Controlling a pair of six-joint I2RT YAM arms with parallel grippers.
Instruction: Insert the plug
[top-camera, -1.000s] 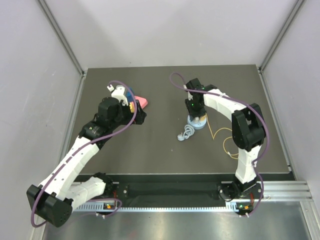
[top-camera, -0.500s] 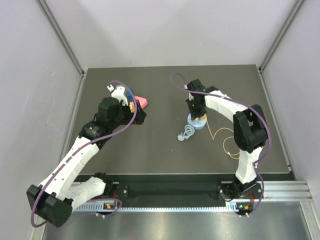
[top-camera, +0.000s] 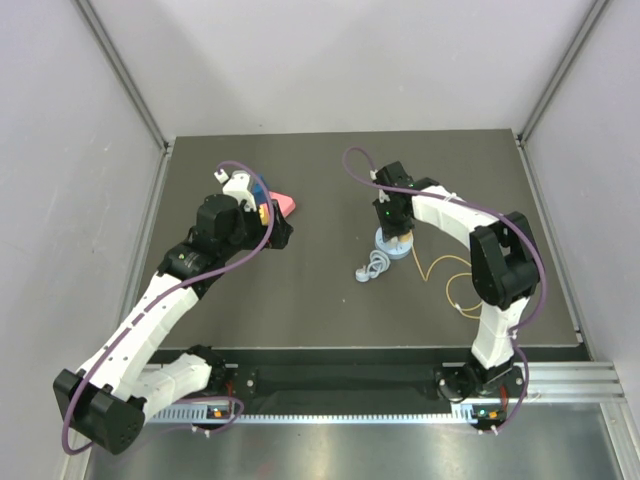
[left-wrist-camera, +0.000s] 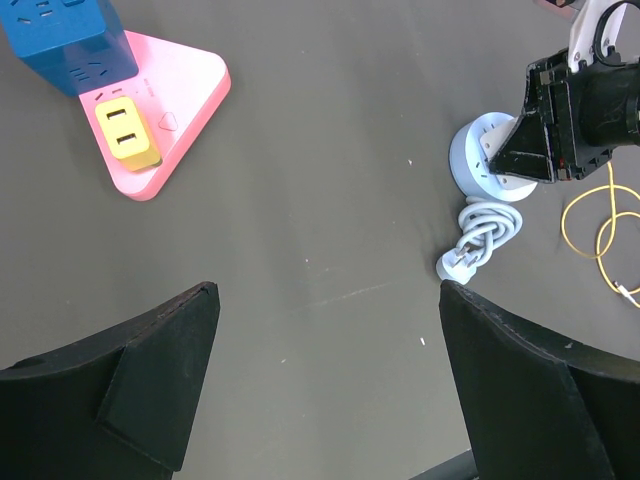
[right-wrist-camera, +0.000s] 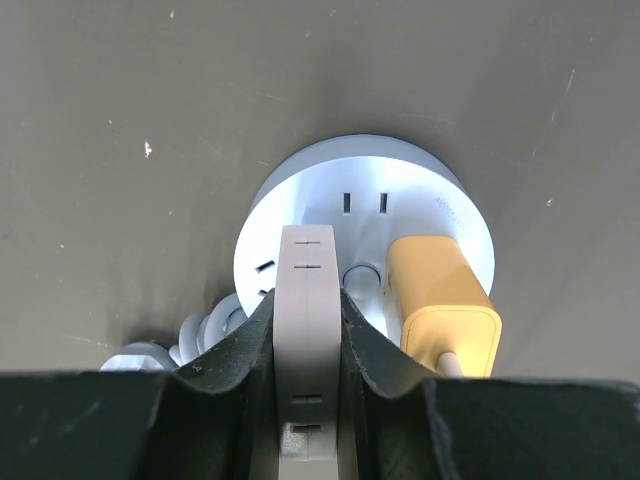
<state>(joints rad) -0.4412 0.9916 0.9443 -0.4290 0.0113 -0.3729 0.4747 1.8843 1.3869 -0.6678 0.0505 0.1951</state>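
**Landmark.** One disc (right-wrist-camera: 330, 175): round, light blue, smooth moulded plastic. Its flat top face has a pair of straight slots, one slanted slot and one round button in view.

**Item 1.** One plug (right-wrist-camera: 438, 295): blocky with rounded corners, matte yellow-orange. It stands on the disc's top face at the right-hand rim in the right wrist view. Whether its pins are seated cannot be told.

**Item 2.** One wire (left-wrist-camera: 600, 235): thin and yellow, lying in loose loops on the table just beside the disc, on the right arm's side.

**Item 3.** One slab (right-wrist-camera: 308, 280): pale grey, flat and narrow, with short moulded lines near each end. It stands on edge over the disc's face, close beside the plug.

**Item 4.** One right gripper (right-wrist-camera: 308, 300): black, directly above the disc, its two fingers pinched on the slab's flat sides.

**Item 5.** One cord (left-wrist-camera: 485, 235): pale grey, bundled in tight coils, touching the disc's near edge and ending in a small white tip.

**Item 6.** One left gripper (left-wrist-camera: 325, 300): two black wedge-shaped fingers (left-wrist-camera: 150, 370) spread wide with nothing between them, well apart from the disc.

**Item 7.** One base (left-wrist-camera: 190, 95): pink, a rounded triangle, well apart from the disc on the left arm's side. It carries one yellow block (left-wrist-camera: 125, 135) with two slots and one blue block (left-wrist-camera: 60, 35).

**Item 8.** One table (left-wrist-camera: 330, 150): dark grey, matte, lightly scuffed.
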